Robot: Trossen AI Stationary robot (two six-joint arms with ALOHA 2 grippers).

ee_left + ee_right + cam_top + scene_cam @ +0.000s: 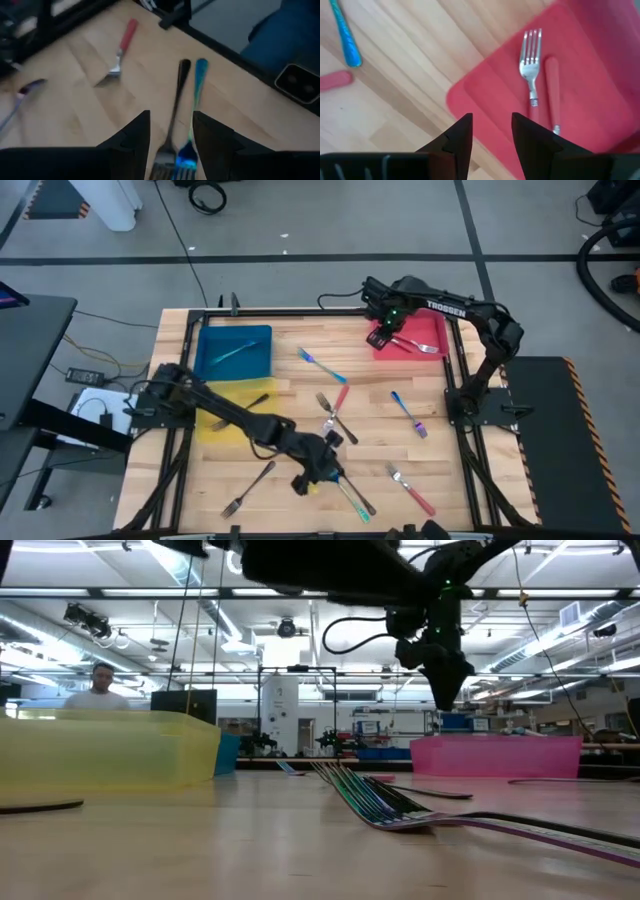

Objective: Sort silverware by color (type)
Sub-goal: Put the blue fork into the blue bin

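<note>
Forks lie scattered on the wooden table. My left gripper (pixel 322 471) (pixel 171 145) hangs open near the front edge, tilted down over a dark grey fork (pixel 177 102) and a blue-handled fork (pixel 198 95) that lie side by side; their heads show between its fingers. A red-handled fork (pixel 123 46) lies beyond them. My right gripper (pixel 384 330) (pixel 491 135) hangs open, pointing down, over the near left corner of the red tray (pixel 485 100), where two red-handled forks (pixel 532 62) (pixel 551 92) lie flat.
A blue tray (pixel 215 365) holds one fork and a yellow tray (pixel 215 430) holds a dark one at the left. More forks lie mid-table (pixel 322 365) (pixel 336 402) (pixel 408 412) and near the front (pixel 250 488) (pixel 410 486). A person (pixel 100 690) sits beyond the table.
</note>
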